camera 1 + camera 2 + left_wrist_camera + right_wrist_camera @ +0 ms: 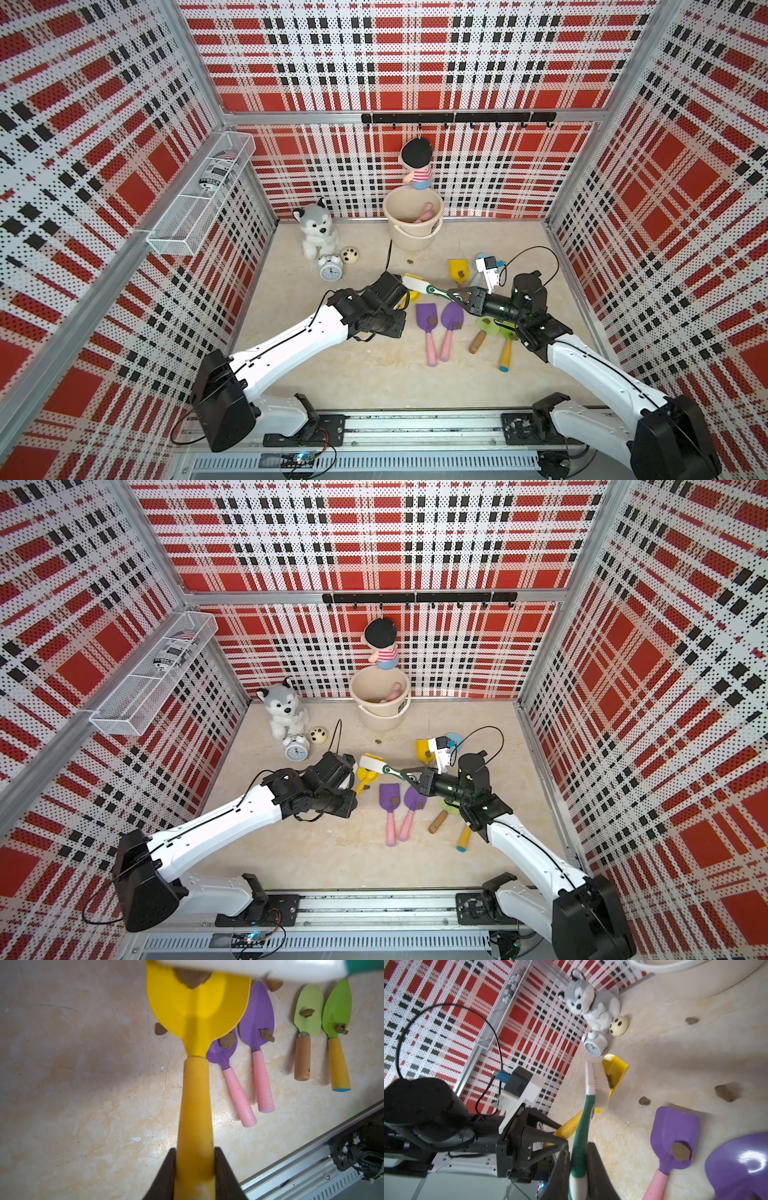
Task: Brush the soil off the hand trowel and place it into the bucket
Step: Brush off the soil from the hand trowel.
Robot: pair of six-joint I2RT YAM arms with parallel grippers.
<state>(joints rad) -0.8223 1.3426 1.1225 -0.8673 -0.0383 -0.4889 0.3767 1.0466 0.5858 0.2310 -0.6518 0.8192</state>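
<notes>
Left tool (195, 1153) grips trowel (197, 1012) by its handle. Right tool (578, 1147) grips brush (584, 1118), bristles against soil (610, 1080) on blade.

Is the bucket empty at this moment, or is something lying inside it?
Not empty. In both top views a pink handle leans inside the bucket, against its inner wall. The rest of that thing is hidden below the rim.

Bright, even light; soft shadows on the desk (374, 382). Both top views bow at 9 and 3 o'clock. Glare on a purple blade (745, 1165); brush head (249, 968) blurred.
</notes>
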